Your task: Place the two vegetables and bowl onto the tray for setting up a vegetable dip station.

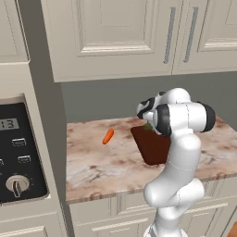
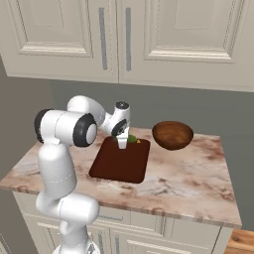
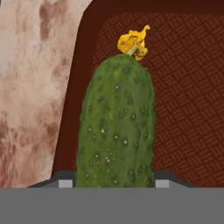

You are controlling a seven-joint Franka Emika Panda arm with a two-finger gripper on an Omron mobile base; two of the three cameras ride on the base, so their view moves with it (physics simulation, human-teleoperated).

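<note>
End effector (image 2: 122, 144) closed on the cucumber (image 3: 116, 127), holding it low over the tray (image 2: 119, 163) near the tray's back edge; can't tell if it's touching the tray. Carrot (image 1: 108, 136) lies on the counter (image 1: 92, 162), well apart from the tray toward the counter's left edge. Bowl (image 2: 172, 134) sits at the counter's back edge, right of the tray.
</note>
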